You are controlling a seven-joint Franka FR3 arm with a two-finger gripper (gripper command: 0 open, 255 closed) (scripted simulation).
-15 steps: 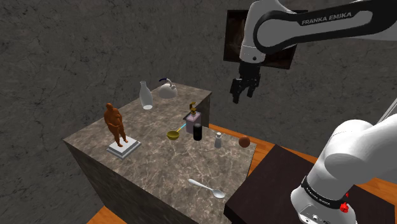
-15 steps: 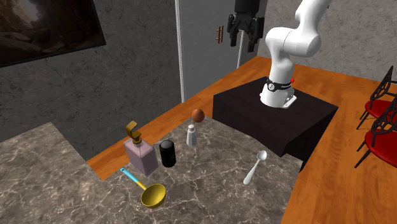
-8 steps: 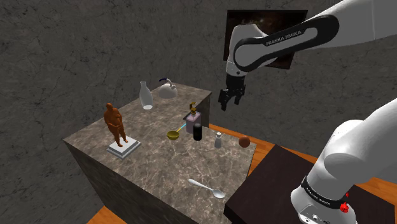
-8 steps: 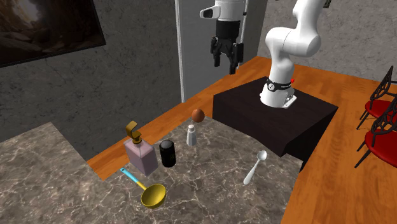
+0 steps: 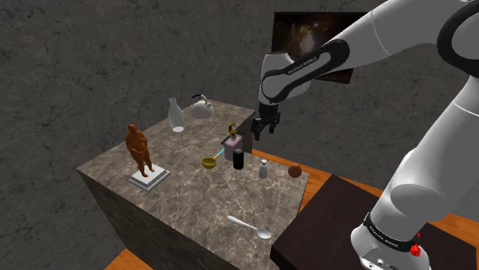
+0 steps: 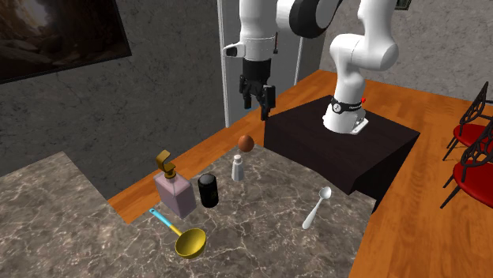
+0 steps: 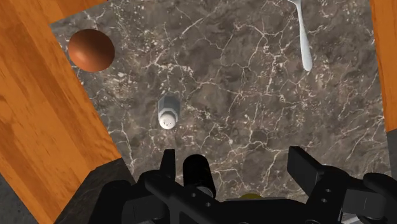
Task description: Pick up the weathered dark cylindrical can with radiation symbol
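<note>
The dark cylindrical can stands upright on the marble table, next to a soap dispenser. In the second exterior view the can is black, between the dispenser and a small shaker. My gripper hangs open in the air, above and a little beyond the can, pointing down. It also shows as the gripper well above the table's far edge. In the wrist view the can's top sits close to one finger, far below the open gripper.
On the table stand a brown figurine, a glass bottle, a kettle, a gold ladle, a shaker, a brown ball and a spoon. The dark stand is beside the table.
The arm has swung down and toward the table; the gripper dropped from high near the wall picture to just above the can's area, staying open.
</note>
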